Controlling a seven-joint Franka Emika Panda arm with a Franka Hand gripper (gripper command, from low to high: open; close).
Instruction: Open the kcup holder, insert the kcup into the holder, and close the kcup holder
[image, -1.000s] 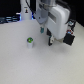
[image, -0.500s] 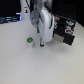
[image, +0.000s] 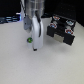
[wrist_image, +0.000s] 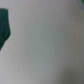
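Observation:
The kcup (image: 29, 40) is a small white pod with a green top, standing on the white table left of centre in the exterior view. The kcup holder (image: 61, 32) is a black boxy unit with light handles, at the exterior view's right. My gripper (image: 35, 49) hangs from the white arm right beside the kcup and partly in front of it, its tip close to the table. Blur hides the fingers. In the wrist view a dark green blurred shape (wrist_image: 4, 27) sits at the picture's edge; it is one of my finger pads.
The white table (image: 15, 65) spreads around the arm. Dark equipment (image: 7, 20) lines the back at the exterior view's left. A short gap separates the arm from the holder.
The arm has moved toward the exterior view's left, away from the holder, and lower, ending beside the kcup. The holder and the kcup have not moved.

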